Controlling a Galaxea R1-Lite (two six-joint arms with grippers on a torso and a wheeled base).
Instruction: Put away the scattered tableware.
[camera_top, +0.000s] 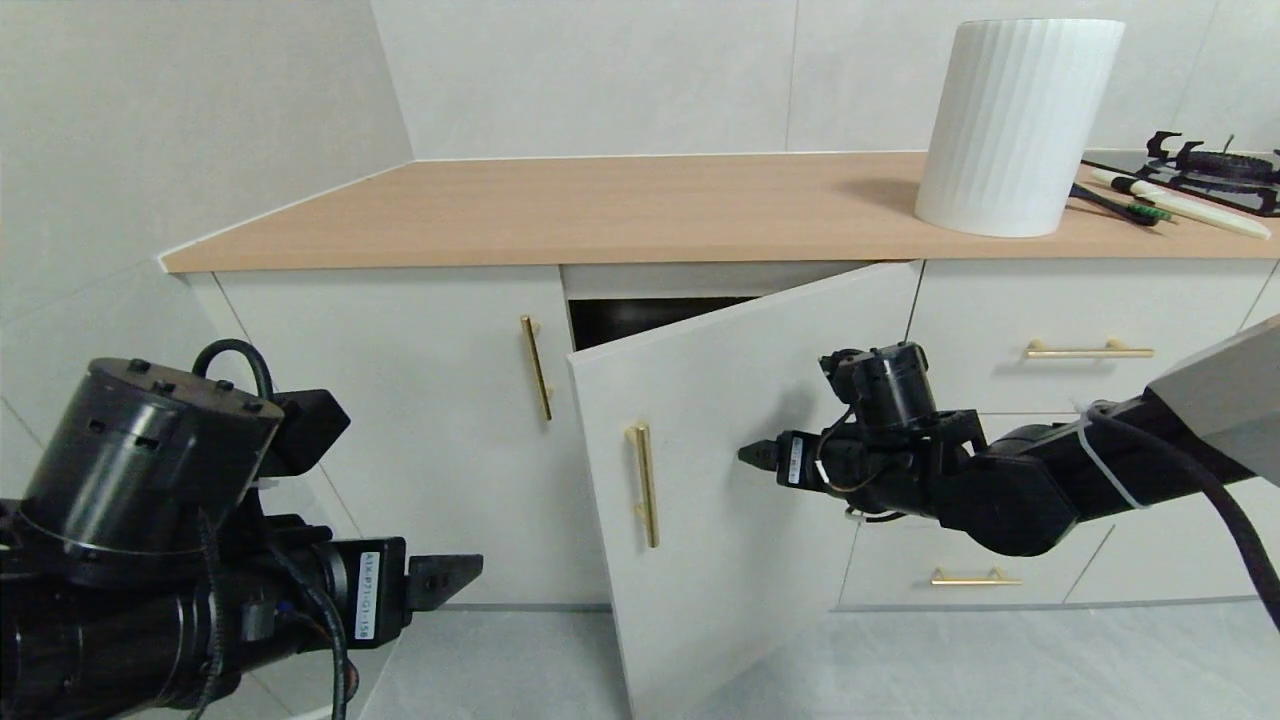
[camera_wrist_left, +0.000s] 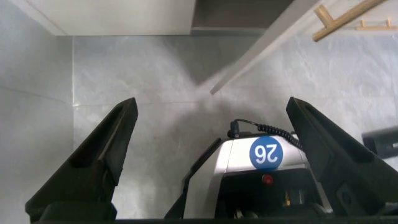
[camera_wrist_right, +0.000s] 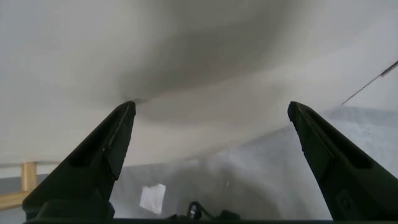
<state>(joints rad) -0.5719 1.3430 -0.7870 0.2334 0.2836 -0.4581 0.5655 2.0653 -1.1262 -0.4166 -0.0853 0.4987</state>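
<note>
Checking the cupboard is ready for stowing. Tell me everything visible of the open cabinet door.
The cabinet door is a plain white flat panel, hinged on its right, swung partly open beneath the wooden countertop, with a dark gap behind its top edge. A vertical brass-coloured handle sits near its free edge. The open right gripper is close to its front; contact is unclear.

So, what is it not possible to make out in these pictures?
- The inside of the cabinet, head view: dark, and mostly hidden by the half-open door.
- The stove, head view: cut off by the right edge.
- The utensils on the counter, head view: partly behind the white container, too small to identify.
</note>
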